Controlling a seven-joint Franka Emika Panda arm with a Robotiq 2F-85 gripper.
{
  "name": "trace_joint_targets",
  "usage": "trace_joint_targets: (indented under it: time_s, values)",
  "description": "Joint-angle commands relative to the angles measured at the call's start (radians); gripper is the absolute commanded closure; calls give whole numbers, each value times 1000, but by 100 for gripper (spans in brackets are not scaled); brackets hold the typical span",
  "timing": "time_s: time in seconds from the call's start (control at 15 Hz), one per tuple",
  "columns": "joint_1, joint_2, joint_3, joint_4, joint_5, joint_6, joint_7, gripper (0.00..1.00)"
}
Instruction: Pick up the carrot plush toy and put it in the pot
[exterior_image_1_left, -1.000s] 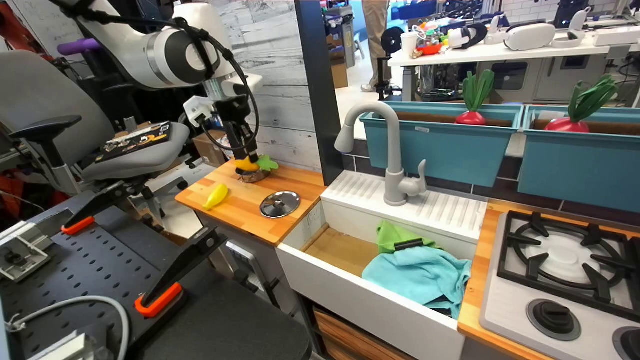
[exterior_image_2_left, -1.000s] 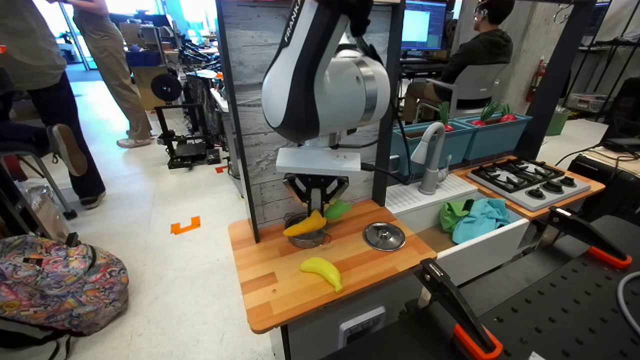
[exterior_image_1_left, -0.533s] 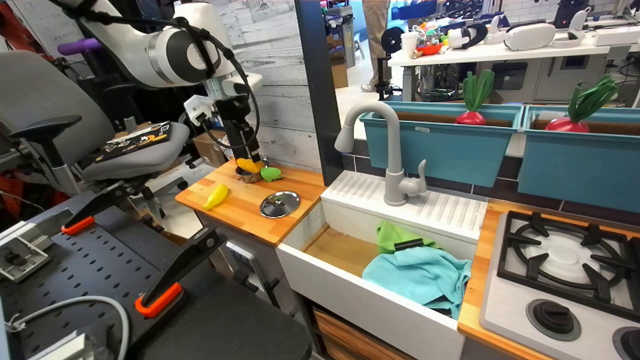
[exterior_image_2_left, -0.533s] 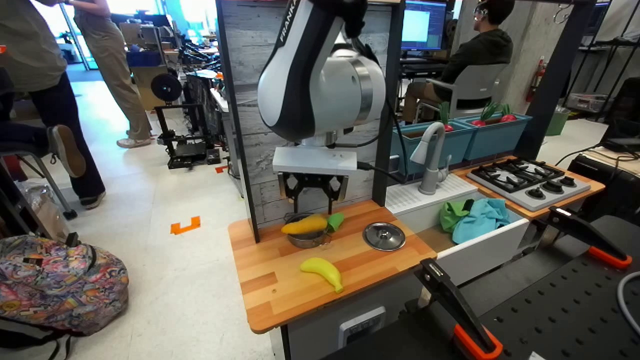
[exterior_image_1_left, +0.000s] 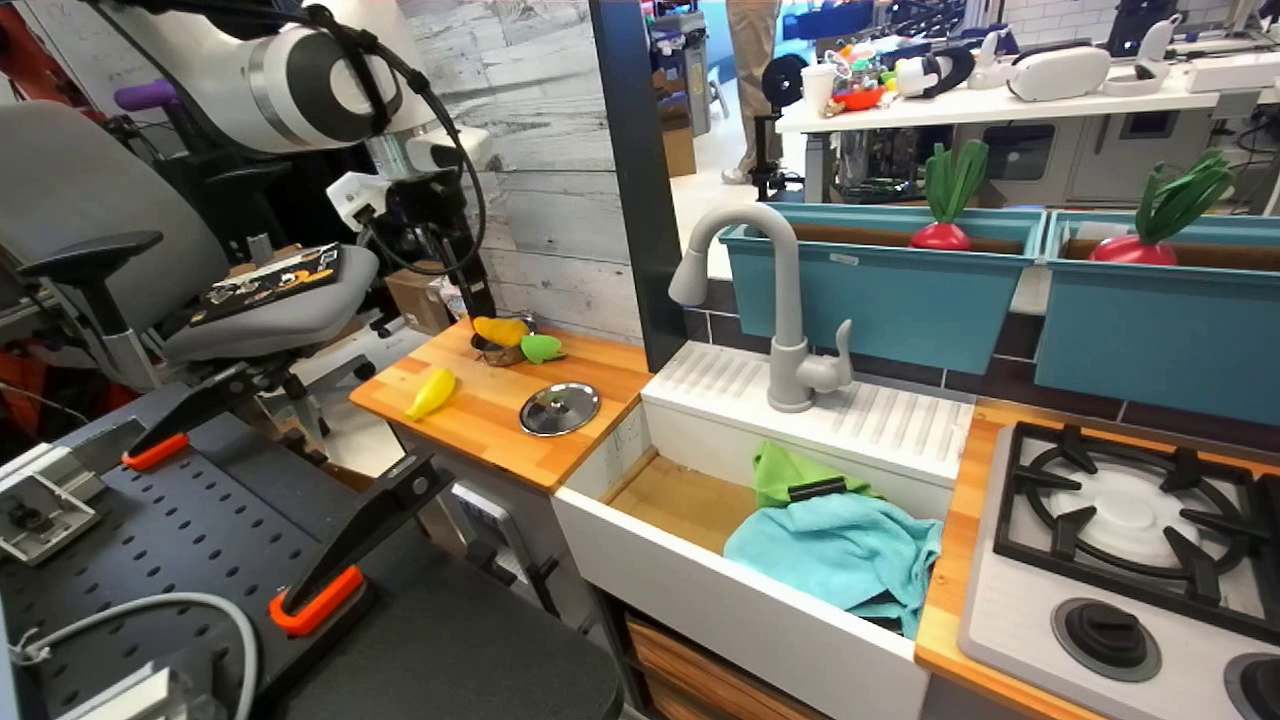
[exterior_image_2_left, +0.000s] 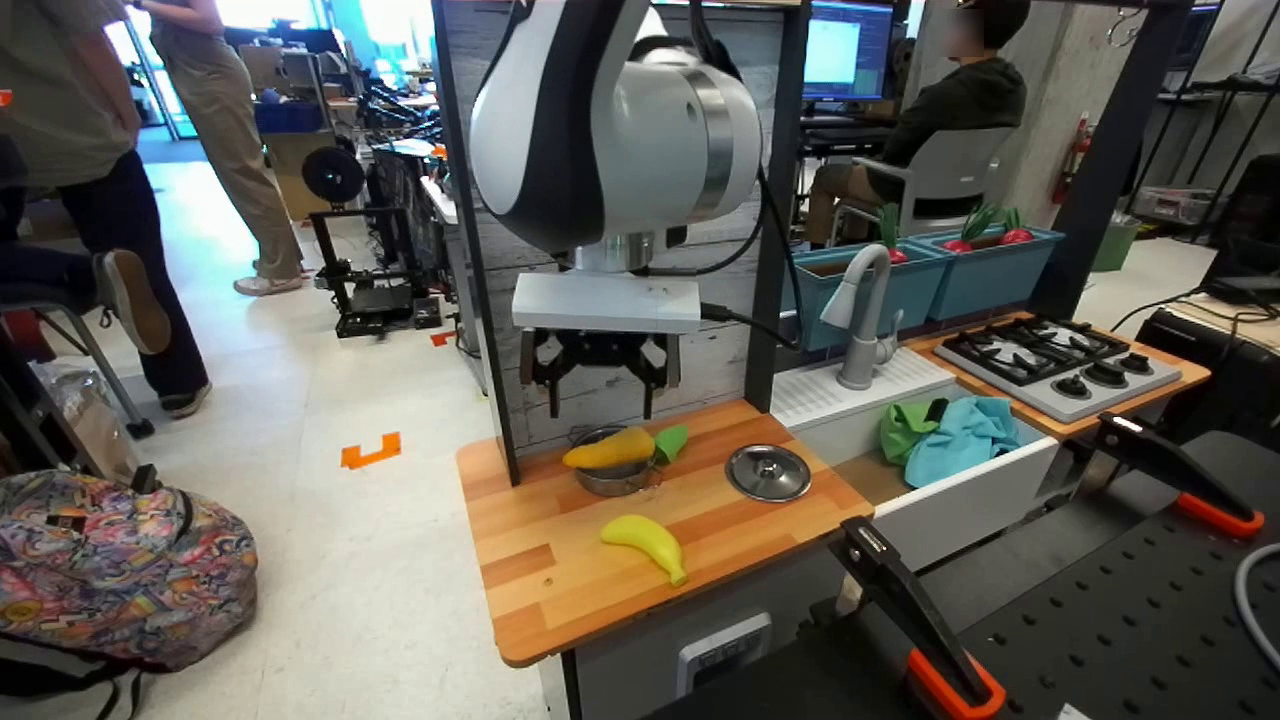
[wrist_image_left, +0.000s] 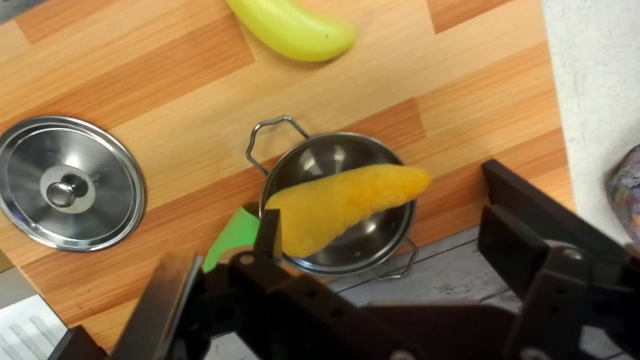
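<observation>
The carrot plush toy lies across the top of the silver pot. In the wrist view its orange-yellow tip sticks out past one rim, and its green leafy top hangs outside the opposite rim. Both exterior views show the toy resting on the pot, tilted little. Above and behind them, apart from the toy, my gripper stands open with nothing held. In the wrist view one dark finger hides where the leaves join the body.
A steel lid and a yellow banana lie on the wooden counter around the pot. A grey plank wall rises close behind. Beside the counter is a white sink with cloths and a faucet.
One second ago the jaws were closed on the toy over the pot. They then spread and let it go; the leaves dropped lower. The arm has since risen and drawn back, and the toy stays put.
</observation>
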Motion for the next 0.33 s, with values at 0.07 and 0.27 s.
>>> trace_joint_targets:
  time_s: [0.07,0.27]
  values:
    - [16,-67,11,-76,-3,-14,-28,0]
    - [24,-147,22,-162,-14,-36,-41,0]
